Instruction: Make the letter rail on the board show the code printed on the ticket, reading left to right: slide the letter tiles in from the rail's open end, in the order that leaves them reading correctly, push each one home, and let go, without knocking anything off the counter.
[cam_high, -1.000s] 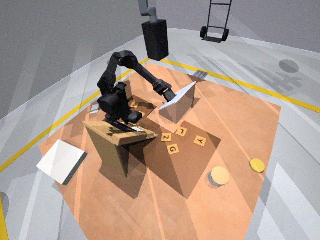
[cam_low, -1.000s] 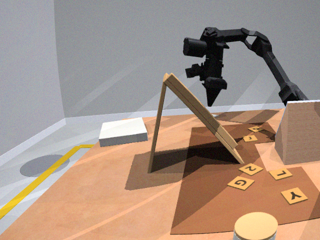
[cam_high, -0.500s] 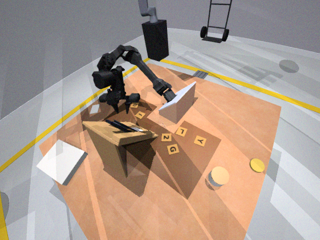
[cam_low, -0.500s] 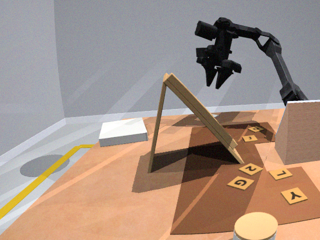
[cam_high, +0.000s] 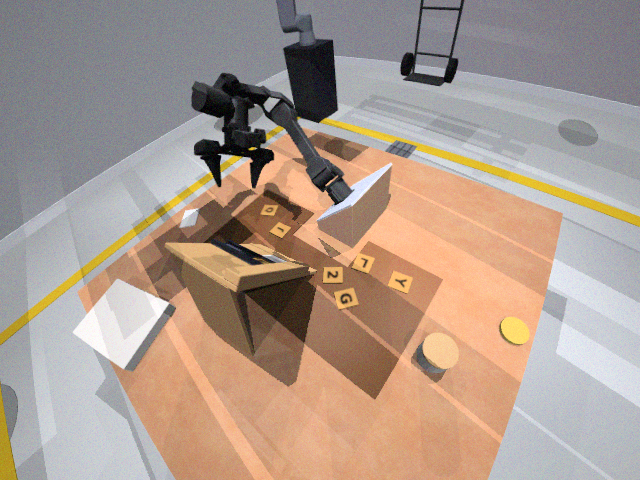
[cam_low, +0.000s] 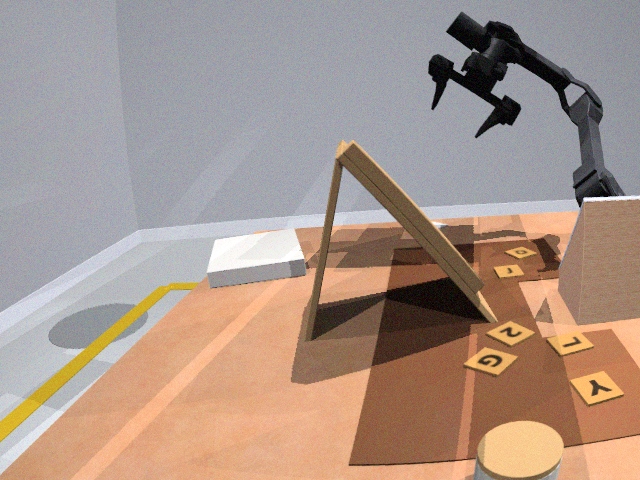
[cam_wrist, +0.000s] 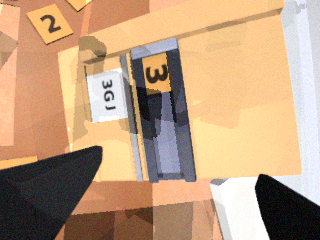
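Observation:
The tilted wooden board (cam_high: 201, 258) (cam_low: 413, 222) (cam_wrist: 240, 100) carries a dark rail (cam_wrist: 183, 115) and a white ticket (cam_wrist: 100, 112) reading 3GJ. A 3 tile (cam_wrist: 150, 87) sits in the rail at its capped end, turned like the ticket's letters. Loose on the counter lie the G tile (cam_high: 345, 298) (cam_low: 490, 361), 2 tile (cam_high: 332, 274) (cam_low: 510, 333), L tile (cam_high: 363, 262) (cam_low: 569, 343), Y tile (cam_high: 400, 282) (cam_low: 597, 387), apparent J tile (cam_high: 280, 229) (cam_low: 508, 271) and O tile (cam_high: 268, 209) (cam_low: 520, 252). My gripper (cam_high: 236, 186) (cam_low: 454, 122) (cam_wrist: 180, 162) is open and empty, above the counter beyond the rail's open end.
A white box (cam_high: 121, 320) (cam_low: 253, 253) lies at the counter edge behind the board. A wedge-shaped block (cam_high: 361, 222) (cam_low: 604, 263) stands by the arm's base. A lidded jar (cam_high: 440, 351) (cam_low: 519, 446) and a yellow disc (cam_high: 514, 330) are near the opposite side.

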